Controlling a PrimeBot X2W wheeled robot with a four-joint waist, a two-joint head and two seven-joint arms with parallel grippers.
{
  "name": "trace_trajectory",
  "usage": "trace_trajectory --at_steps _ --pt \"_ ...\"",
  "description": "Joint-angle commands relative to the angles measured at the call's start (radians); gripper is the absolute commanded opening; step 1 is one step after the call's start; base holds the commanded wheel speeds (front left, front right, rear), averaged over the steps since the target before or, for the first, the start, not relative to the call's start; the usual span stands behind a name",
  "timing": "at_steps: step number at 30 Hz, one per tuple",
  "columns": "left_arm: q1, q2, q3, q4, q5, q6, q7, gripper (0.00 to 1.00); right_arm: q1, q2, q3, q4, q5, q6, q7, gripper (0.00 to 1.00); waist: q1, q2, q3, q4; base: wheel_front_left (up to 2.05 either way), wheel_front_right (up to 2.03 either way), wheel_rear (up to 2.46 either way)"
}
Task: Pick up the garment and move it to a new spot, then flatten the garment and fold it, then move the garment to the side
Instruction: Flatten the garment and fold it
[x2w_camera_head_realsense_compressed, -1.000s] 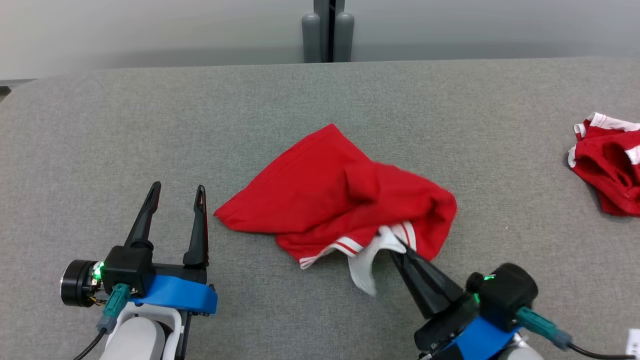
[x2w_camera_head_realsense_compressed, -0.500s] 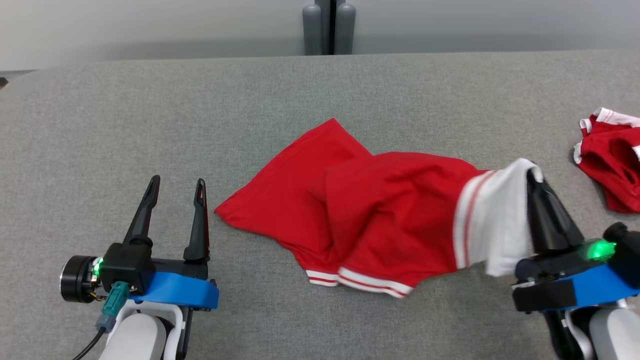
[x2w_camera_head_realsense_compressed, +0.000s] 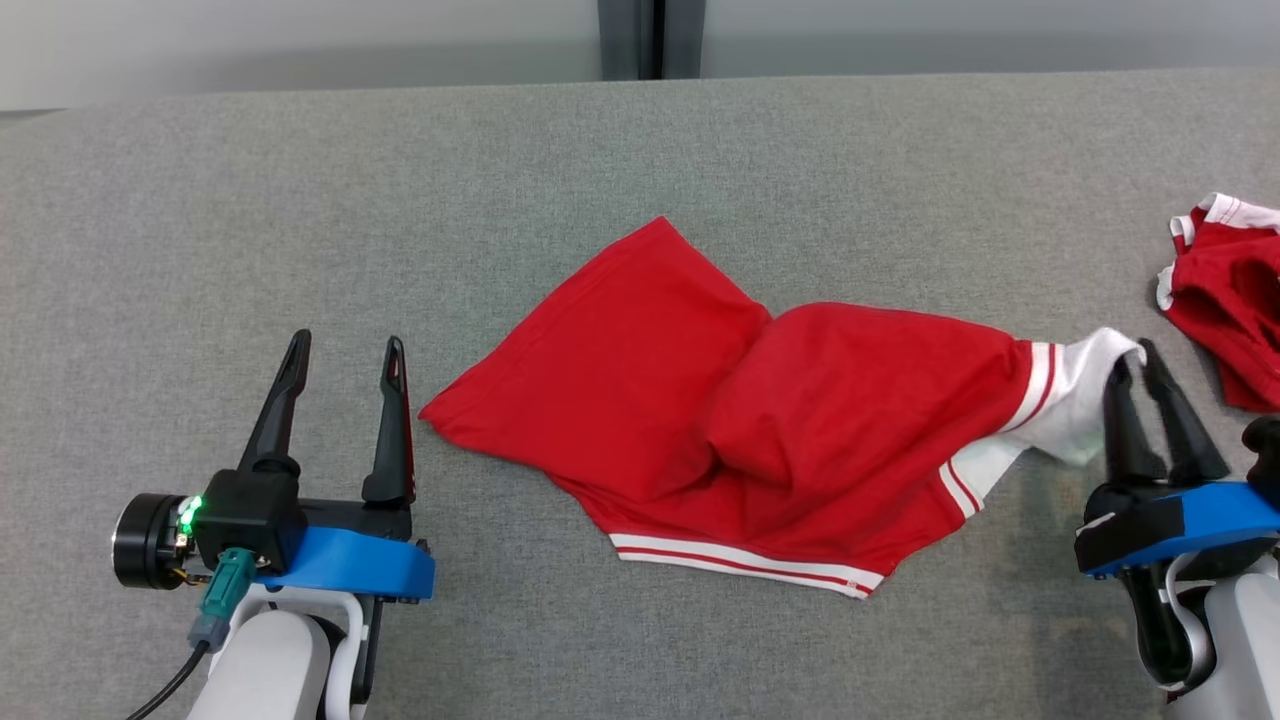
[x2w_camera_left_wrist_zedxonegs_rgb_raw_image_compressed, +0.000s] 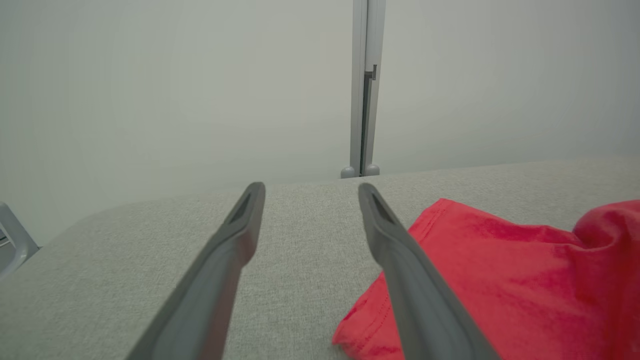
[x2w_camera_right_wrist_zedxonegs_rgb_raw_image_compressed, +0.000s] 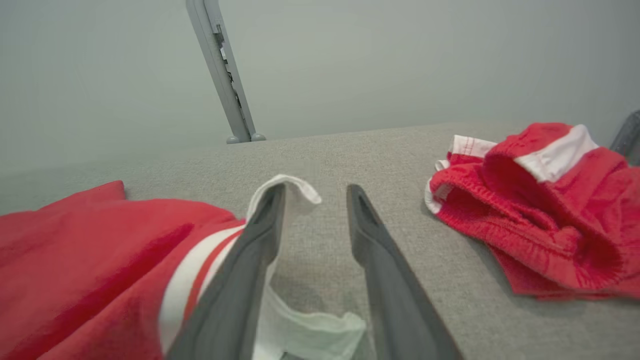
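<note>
Head view — red garment (x2w_camera_head_realsense_compressed: 700, 400) at centre of table (x2w_camera_head_realsense_compressed: 300, 180); left gripper (x2w_camera_head_realsense_compressed: 347, 340) at its 9 o'clock, right gripper (x2w_camera_head_realsense_compressed: 1134, 355) at 3.
Left wrist view: left gripper wide apart, empty. Right wrist view — right gripper part-open, white waistband (x2w_camera_right_wrist_zedxonegs_rgb_raw_image_compressed: 299, 185) hung on one finger, unpinched.

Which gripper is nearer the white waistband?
Right. The right gripper is at the waistband, touching it; the left gripper is off the garment's opposite corner, apart.

Red garment (x2w_camera_head_realsense_compressed: 760, 420) spread on grey surface (x2w_camera_head_realsense_compressed: 300, 200); right gripper (x2w_camera_head_realsense_compressed: 1135, 356) fingers parted, seemingly touching its white band.
</note>
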Motion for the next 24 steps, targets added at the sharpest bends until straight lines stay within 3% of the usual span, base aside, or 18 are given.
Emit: trace_trajectory --at_steps 1,10,24 --pt "-0.015 -0.005 0.002 0.002 0.002 -0.003 -0.004 1.0 -0.013 -0.008 -0.001 0.004 -0.006 0.0 -0.009 1.0 -0.0001 -0.0002 -0.004 -0.001 0.0 0.0 0.0" --pt "0.051 -0.007 0.021 0.014 0.009 -0.001 -0.004 1.0 0.117 0.029 -0.066 -0.131 -0.127 0.0 -0.02 1.0 -0.0001 -0.0002 -0.083 -0.008 0.0 0.0 0.0" --pt "0.153 0.014 0.01 0.034 0.006 0.002 0.005 1.0 0.338 0.137 -0.046 -0.402 -0.187 0.0 0.117 1.0 -0.0001 -0.0002 -0.184 -0.022 0.0 0.0 0.0"
